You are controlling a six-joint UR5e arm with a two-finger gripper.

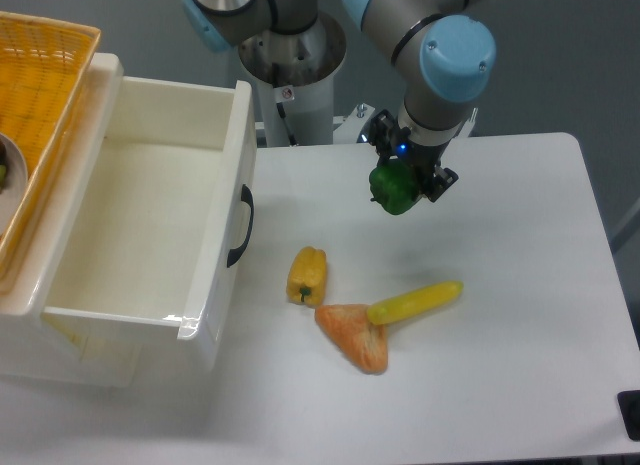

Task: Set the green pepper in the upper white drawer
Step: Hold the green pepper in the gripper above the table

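The green pepper is small, glossy and lobed. It hangs in my gripper, which is shut on it and holds it above the white table, right of centre. The upper white drawer stands pulled open at the left, its inside bare, with a curved black handle on its front panel facing the table. The gripper with the pepper is to the right of the drawer's front panel and apart from it.
A yellow-orange pepper, an orange wedge-shaped piece and a long yellow vegetable lie on the table below the gripper. A yellow woven basket sits on top of the drawer unit at the far left. The robot base stands behind.
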